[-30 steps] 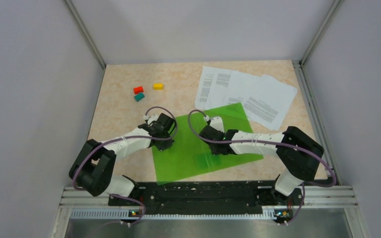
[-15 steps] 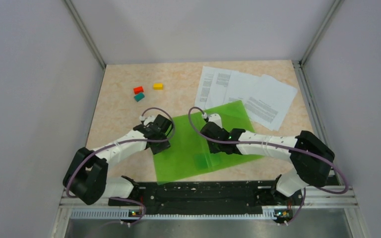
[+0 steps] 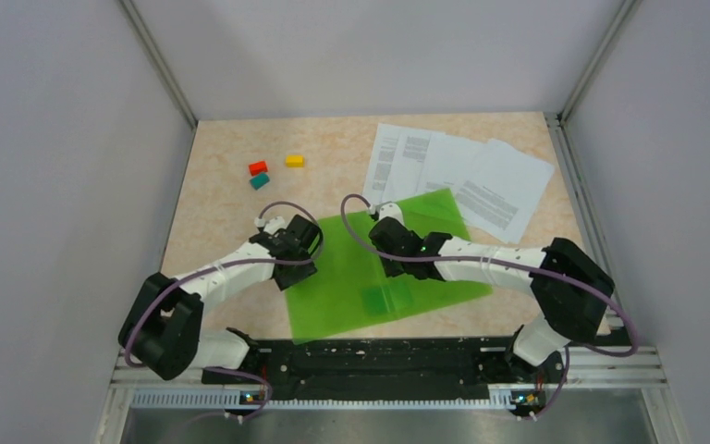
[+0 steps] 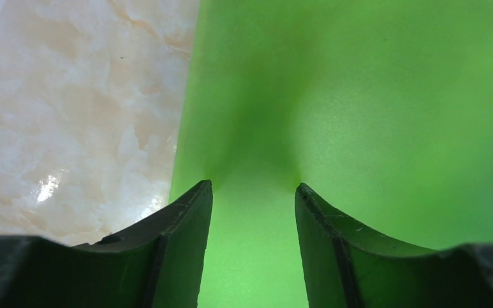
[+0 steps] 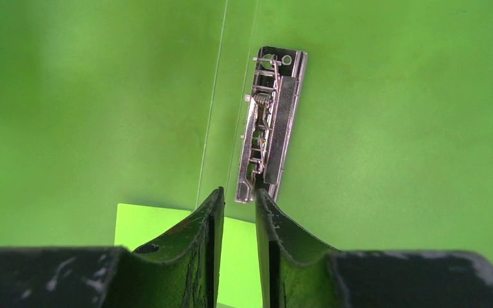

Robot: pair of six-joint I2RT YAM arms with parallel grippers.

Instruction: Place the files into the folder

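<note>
Right wrist shows the right gripper [image 5: 239, 192] narrowed to a slit at the near end of the folder's [image 5: 391, 128] metal clip [image 5: 271, 122] — left gripper [image 4: 253, 189], moderately open, sits over its left edge — files [image 3: 481, 176] lie beyond.

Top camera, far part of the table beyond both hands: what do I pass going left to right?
In order: red block → yellow block → files. The teal block lies just nearer than the red one, level with it left to right, so it has no clear place.
</note>
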